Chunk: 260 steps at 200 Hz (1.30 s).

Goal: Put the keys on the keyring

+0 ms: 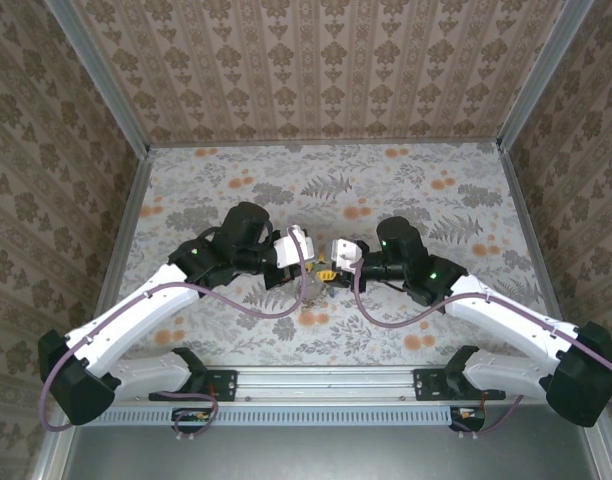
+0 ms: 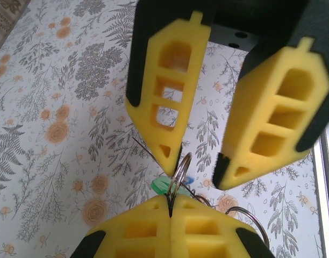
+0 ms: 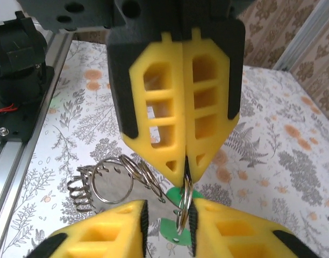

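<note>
My left gripper (image 2: 171,207) is shut on a metal split ring (image 2: 180,171) that stands upright out of its yellow pads. The keys hang just behind it, one with a green head (image 2: 162,185) and one with a blue head (image 2: 189,179). The keyring, a thin dark wire loop (image 2: 147,151), runs past the ring. My right gripper (image 3: 168,215) faces the left gripper (image 3: 185,169) tip to tip. It stands open, and the split ring (image 3: 184,201) sits in the gap against one finger. From above, both grippers (image 1: 308,262) (image 1: 334,262) meet at mid-table.
More metal rings (image 3: 113,180) and a small coiled spring ring (image 3: 81,193) hang from the same bunch beside the right gripper's fingers. The floral tablecloth (image 1: 416,190) lies open behind the arms. A metal rail (image 1: 326,380) runs along the near edge.
</note>
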Each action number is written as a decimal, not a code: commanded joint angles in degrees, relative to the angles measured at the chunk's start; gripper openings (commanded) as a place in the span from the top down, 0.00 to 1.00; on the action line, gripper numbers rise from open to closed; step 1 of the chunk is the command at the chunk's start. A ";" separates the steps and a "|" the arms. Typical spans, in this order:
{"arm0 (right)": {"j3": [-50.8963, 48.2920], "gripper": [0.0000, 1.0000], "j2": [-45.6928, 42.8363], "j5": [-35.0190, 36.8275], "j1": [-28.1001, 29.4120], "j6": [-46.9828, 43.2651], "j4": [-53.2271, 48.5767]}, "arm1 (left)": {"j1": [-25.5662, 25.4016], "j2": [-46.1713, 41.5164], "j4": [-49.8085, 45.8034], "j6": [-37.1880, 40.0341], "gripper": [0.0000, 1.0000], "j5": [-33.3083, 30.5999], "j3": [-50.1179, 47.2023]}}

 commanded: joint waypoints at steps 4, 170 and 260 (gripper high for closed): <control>2.05 0.83 0.41 1.43 0.31 1.05 -1.68 | -0.32 -0.50 1.49 0.64 1.00 1.05 1.64; -12.58 1.00 -0.78 -4.34 -0.73 24.81 38.65 | 6.42 -10.38 16.50 -9.27 0.56 12.05 -10.26; -11.92 1.00 0.46 -6.94 0.14 23.20 39.32 | 6.44 -9.25 18.40 -8.42 0.71 15.21 -10.74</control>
